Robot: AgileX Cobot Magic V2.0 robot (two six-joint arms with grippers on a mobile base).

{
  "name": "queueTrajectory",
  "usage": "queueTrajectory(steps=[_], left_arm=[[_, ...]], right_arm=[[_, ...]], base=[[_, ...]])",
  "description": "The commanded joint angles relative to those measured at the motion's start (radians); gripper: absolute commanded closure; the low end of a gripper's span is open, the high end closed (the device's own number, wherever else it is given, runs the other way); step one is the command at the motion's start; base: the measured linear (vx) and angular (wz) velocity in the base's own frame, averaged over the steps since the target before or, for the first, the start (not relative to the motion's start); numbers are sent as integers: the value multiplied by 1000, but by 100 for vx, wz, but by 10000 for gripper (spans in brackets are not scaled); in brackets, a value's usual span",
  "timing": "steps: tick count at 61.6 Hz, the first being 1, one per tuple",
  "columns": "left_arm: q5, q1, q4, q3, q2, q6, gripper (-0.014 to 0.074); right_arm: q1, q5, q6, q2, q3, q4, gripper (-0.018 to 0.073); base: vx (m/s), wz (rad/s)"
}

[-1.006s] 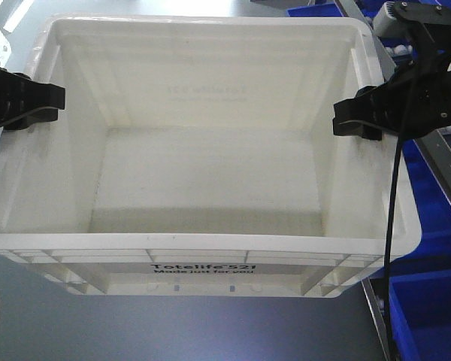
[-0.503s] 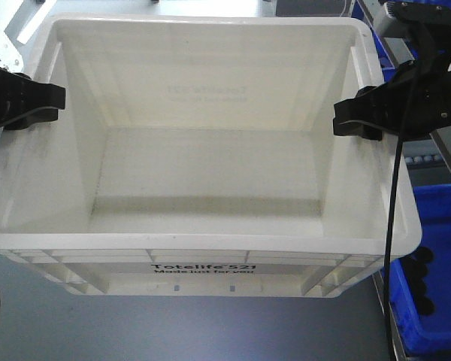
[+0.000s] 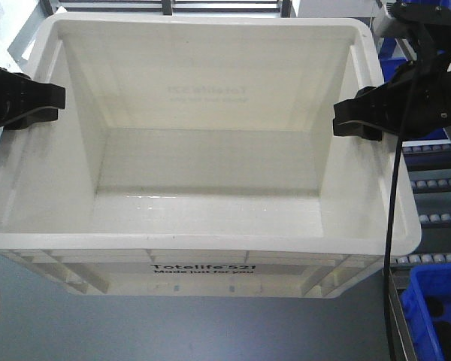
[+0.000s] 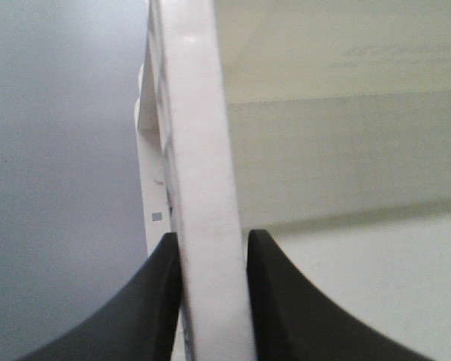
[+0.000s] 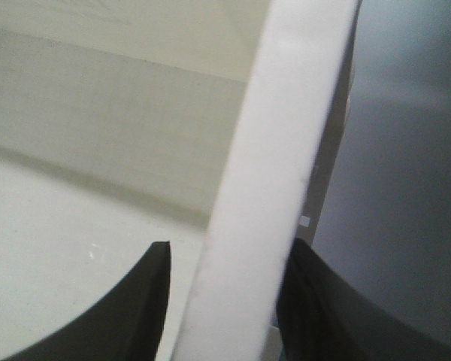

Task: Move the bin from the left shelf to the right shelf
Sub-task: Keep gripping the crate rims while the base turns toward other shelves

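The white bin [image 3: 210, 244] fills the front view, empty, with black "Totelife 521" print on its near side. It hangs above a grey floor between my two arms. My left gripper [image 3: 51, 102] is shut on the bin's left rim. In the left wrist view the rim [image 4: 199, 150] runs between both black fingers [image 4: 161, 301]. My right gripper [image 3: 352, 124] is shut on the right rim. In the right wrist view the rim [image 5: 286, 113] passes between the fingers of the right gripper [image 5: 225, 259], with the outer finger [image 5: 316, 308] against it and a small gap at the inner one.
A shelf with white conveyor rollers [image 3: 436, 184] stands close on the right, framed by a metal rail. A blue bin [image 3: 436, 316] holding dark parts sits at the lower right. Another blue bin [image 3: 395, 45] shows at the top right. Grey floor [image 3: 135, 331] lies below.
The surroundings on the right have slid downward past the bin: the blue bins dropped toward the lower corner and roller rows came into view. Both grippers and the bin keep their places in the frame.
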Motion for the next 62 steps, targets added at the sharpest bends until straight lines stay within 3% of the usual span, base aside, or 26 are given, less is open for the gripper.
queueTrajectory(steps=[1, 62], left_arm=[[-129, -5, -18, -40, -38, 14, 604], [-128, -5, -18, -40, -38, 14, 604]], right_arm=[[-3, -43, -56, -45, -36, 41, 564], [-3, -42, -56, -45, -36, 41, 564]], base=[[50, 1], [49, 2]])
